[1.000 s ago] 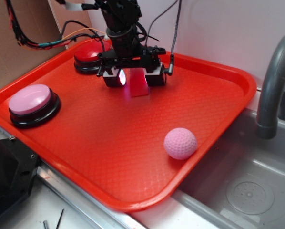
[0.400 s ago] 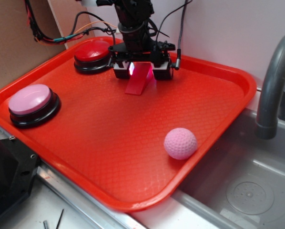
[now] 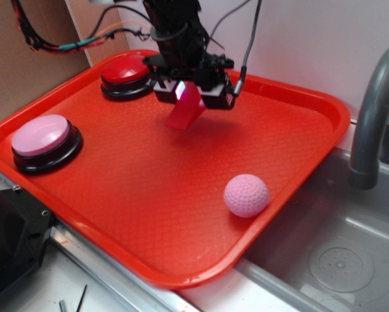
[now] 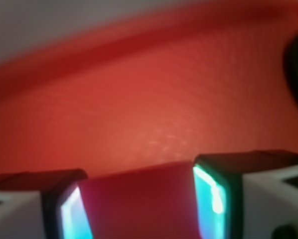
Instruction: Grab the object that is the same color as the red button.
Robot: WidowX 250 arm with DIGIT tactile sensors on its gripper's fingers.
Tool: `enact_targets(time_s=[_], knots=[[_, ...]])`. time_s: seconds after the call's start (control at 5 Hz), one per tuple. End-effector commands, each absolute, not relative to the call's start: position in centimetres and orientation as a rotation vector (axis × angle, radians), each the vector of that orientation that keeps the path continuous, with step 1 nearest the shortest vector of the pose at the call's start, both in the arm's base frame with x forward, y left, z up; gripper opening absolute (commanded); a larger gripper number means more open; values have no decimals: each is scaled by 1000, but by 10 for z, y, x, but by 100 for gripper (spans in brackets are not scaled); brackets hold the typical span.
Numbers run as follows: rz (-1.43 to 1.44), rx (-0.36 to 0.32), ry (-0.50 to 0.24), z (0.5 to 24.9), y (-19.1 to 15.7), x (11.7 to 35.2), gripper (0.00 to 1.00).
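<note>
Red block [image 3: 185, 111] sits pinched between the two pads of the gripper [image 3: 188, 93], which is closed on its upper part; in the wrist view the block [image 4: 139, 201] fills the gap between the glowing pads [image 4: 212, 199], and its lower end is cut off by the bottom of the picture. A second ago the block hung straight down with its lower edge at or near the tray; 0.4 s ago it slanted down to the left with that edge close to the tray surface; now the gripper has tipped and the block hangs at an angle, clear of the red tray [image 3: 181, 195], over the far middle of it. The arm has also leaned toward the left. Just left of the gripper, the red button [image 3: 124, 73] stands in the tray's far left corner, partly hidden by the arm and cables. The pink button [image 3: 41, 140] stays near the left rim and the pink golf ball [image 3: 246, 195] near the right rim, both unmoved. The wrist view is blurred, and a dark shape at its right edge cannot be made out.
</note>
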State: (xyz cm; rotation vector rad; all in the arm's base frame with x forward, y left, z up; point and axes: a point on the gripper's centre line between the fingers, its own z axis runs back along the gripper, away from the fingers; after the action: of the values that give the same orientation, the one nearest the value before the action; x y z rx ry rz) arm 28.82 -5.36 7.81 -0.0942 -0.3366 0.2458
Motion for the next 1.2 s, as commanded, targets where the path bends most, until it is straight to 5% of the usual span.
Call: enact_targets(time_s=[0.0, 0.4, 0.8, 1.0], knots=[[116, -171, -329, 196, -96, 261, 0], [285, -199, -315, 218, -61, 220, 0], [353, -187, -119, 204, -36, 223, 0], [295, -160, -109, 203, -48, 230, 0]])
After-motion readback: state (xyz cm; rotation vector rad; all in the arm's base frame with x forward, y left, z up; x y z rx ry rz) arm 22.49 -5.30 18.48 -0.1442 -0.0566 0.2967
